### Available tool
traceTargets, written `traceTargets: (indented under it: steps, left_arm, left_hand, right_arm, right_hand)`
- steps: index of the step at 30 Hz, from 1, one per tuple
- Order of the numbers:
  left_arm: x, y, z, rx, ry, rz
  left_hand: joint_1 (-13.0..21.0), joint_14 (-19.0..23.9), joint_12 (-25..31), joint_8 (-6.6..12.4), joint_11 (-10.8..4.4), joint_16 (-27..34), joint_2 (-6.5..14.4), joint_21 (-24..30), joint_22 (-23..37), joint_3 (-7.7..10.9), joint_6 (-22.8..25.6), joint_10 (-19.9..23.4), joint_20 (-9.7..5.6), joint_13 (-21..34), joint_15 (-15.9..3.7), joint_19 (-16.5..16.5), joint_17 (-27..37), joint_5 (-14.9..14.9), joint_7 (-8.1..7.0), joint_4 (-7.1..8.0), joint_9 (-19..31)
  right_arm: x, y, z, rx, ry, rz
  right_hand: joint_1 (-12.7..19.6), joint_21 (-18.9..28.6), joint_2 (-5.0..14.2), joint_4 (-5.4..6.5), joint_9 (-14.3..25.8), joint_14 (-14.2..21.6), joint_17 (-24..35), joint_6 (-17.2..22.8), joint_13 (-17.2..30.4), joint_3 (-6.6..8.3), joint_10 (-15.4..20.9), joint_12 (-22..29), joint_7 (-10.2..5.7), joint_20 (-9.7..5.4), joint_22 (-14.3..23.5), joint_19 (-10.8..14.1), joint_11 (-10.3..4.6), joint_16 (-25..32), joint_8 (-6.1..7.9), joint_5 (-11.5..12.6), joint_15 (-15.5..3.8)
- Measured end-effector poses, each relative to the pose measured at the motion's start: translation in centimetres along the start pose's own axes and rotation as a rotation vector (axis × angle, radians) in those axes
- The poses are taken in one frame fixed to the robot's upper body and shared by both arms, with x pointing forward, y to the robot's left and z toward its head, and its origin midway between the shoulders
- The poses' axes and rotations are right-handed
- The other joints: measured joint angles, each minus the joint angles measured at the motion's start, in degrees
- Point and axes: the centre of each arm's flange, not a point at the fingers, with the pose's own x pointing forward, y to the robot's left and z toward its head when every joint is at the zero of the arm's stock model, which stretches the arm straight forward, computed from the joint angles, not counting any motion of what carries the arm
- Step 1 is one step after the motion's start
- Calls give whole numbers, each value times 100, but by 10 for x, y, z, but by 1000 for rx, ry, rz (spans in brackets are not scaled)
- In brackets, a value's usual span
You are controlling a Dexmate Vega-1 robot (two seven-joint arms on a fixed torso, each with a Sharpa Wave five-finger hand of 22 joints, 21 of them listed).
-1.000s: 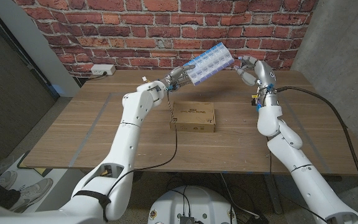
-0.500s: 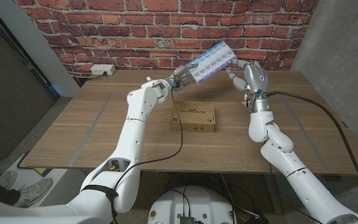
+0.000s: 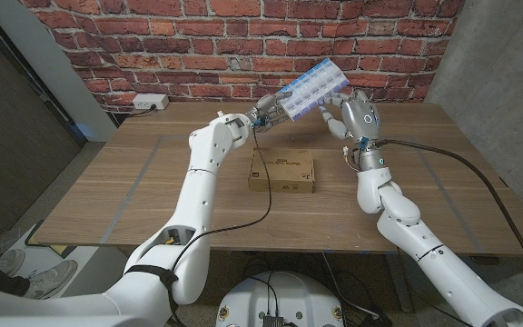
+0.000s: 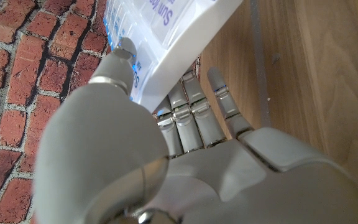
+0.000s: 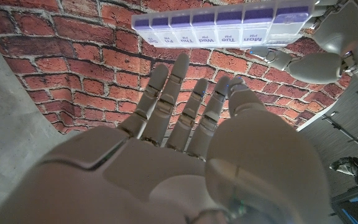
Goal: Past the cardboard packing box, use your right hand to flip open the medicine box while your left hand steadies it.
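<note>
Wooden table [image 3: 152,191], cardboard packing box [image 3: 282,172] lying at its middle

- Wooden table [image 3: 116,195]: plank top crossed by pale tape lines.
- Red brick wall [image 3: 198,45]: behind the table.
- White power strip [image 3: 150,103]: at the table's far left edge, against the wall.

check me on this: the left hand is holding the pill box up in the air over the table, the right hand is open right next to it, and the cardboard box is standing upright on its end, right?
Not quite. The cardboard box lies flat on the table, not on its end, as the head view shows. The rest holds: the left hand holds the pill box in the air, and the right hand is open beside it.
</note>
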Motion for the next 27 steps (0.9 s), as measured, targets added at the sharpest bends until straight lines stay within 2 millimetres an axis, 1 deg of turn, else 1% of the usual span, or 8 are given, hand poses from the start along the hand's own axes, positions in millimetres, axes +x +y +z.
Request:
traceTargets:
  steps: [4,6,8,11,13,17,21,27]
  left_arm:
    - [1,-2,0,-3,2,-6]
    - [2,-4,1,-5,5,-10]
    - [2,-4,0,-5,6,-11]
    - [3,-7,1,-8,8,-19]
    - [3,-8,0,-7,9,-21]
    - [4,-10,0,-9,10,-27]
    - [4,-13,1,-11,10,-30]
    - [5,-14,1,-12,11,-34]
  left_hand:
    - [0,1,5,0,0,-44,0,22,0,0,0,1,0,27,1,0,-22,0,0,0,0]
    - [0,1,20,-12,0,-45,0,22,0,3,0,2,0,28,1,0,-27,-1,0,-3,0]
    - [0,1,20,-33,0,-44,0,22,1,24,0,2,0,28,1,-1,-27,23,0,-24,0]
    - [0,2,25,-35,0,-88,0,22,1,24,0,2,10,28,2,10,-38,41,0,-24,0]
    - [0,9,35,-39,0,-88,0,22,1,24,0,2,10,28,9,10,-53,41,0,-24,1]
    - [0,10,41,-55,5,-98,0,21,1,24,0,7,10,29,9,10,-53,41,0,-24,1]
    - [0,21,42,-59,6,-144,0,21,1,24,18,8,10,29,2,9,-54,41,18,-24,1]
    - [0,19,41,-114,7,-166,0,21,2,24,22,9,32,29,-3,-13,-54,63,21,-24,3]
  right_arm:
    - [-1,2,4,-21,-25,2]
    - [-1,3,6,-26,-35,5]
    - [-2,4,8,-26,-42,9]
    - [-2,6,11,-44,-60,15]
    - [-2,8,13,-43,-70,20]
    - [-2,11,17,-57,-91,41]
    - [-1,15,19,-71,-104,67]
    - [0,19,24,-88,-124,97]
  right_hand:
    - [-246,0,1,66,-26,114,25,310,-11,-67,164,0,23,-19,27,21,2,-29,-4,0,-17]
    - [-329,0,14,72,-26,167,27,398,-25,-73,234,0,15,-19,28,60,-3,-29,-55,0,-45]
    - [-329,0,14,72,-26,169,27,391,-30,-73,234,-7,13,-20,28,60,-3,-44,-122,0,-47]
    - [-331,0,17,-7,-26,170,48,185,-30,11,179,-98,-7,-20,28,60,-31,-126,-224,1,-47]
    - [-377,0,62,16,-25,213,72,170,-30,49,246,-91,-5,-20,28,60,2,-135,-227,1,-47]
    - [-415,0,101,0,-25,324,140,174,-15,63,647,19,-6,-20,28,60,37,-135,-227,1,-98]
    - [-449,0,67,-47,-26,409,207,423,-8,111,1018,73,14,-20,27,60,39,-110,-154,3,-122]
    - [-483,0,32,-79,-26,501,265,542,-26,143,1176,90,15,-20,27,60,39,-67,-154,3,-152]
